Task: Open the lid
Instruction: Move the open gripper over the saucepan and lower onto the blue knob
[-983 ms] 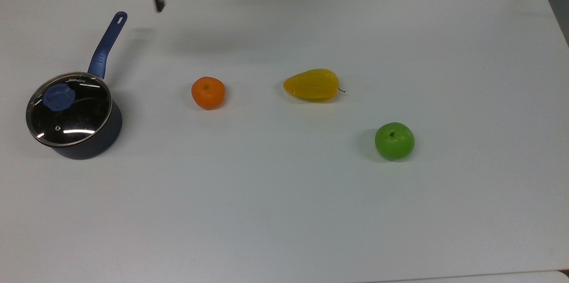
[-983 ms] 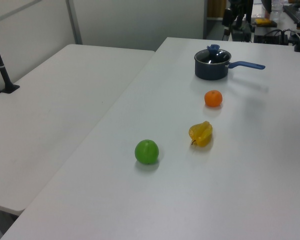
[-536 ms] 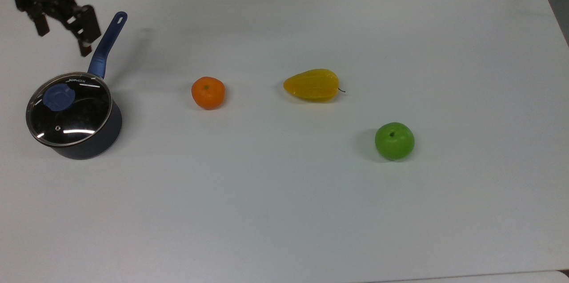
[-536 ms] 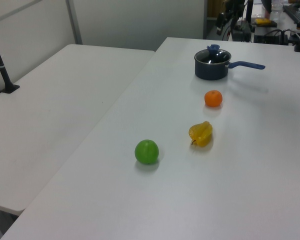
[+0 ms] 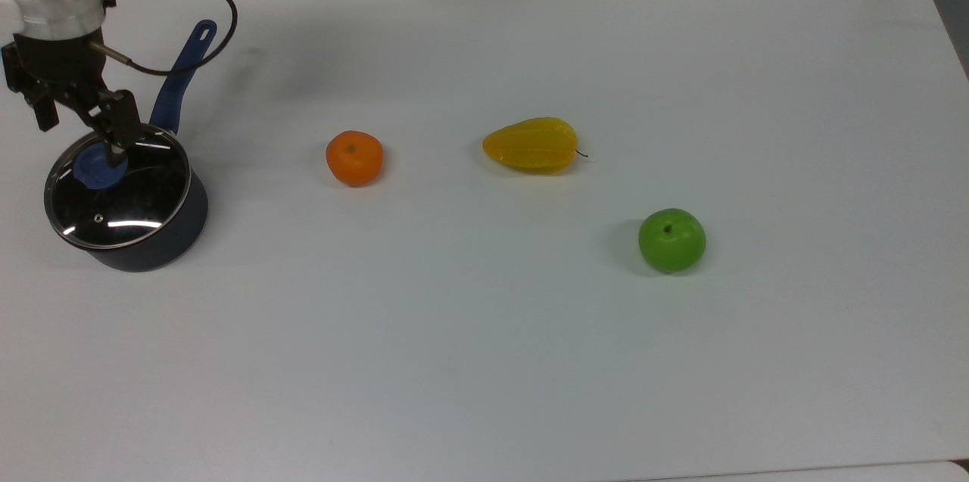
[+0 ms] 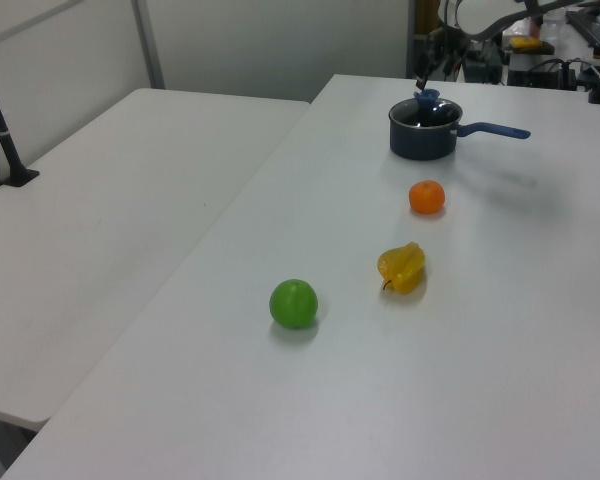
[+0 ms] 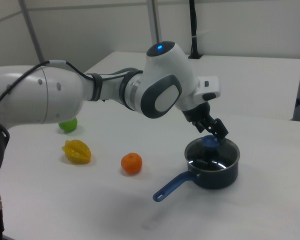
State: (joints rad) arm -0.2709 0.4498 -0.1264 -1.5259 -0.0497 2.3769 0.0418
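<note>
In the left view, nearest lay an apple [image 6: 293,303], then a yellow fruit [image 6: 401,268], an orange [image 6: 427,197]. Farthest, the lid [image 5: 117,187] sat on the saucepan [image 5: 163,240]. The gripper [image 5: 79,130], jaws spread, hovered at the knob [image 5: 95,166]; it should straddle the knob squarely before clamping and lifting straight.

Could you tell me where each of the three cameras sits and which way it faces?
Top view: high above the white table, looking steeply down; the gripper and wrist show at the top view's left, over the lid.
Left view: at the table's far end from the saucepan, looking along it past the green apple.
Right view: raised above the table near the saucepan, looking down across it, with the arm large in front.
All three share the saucepan, orange and yellow fruit.
</note>
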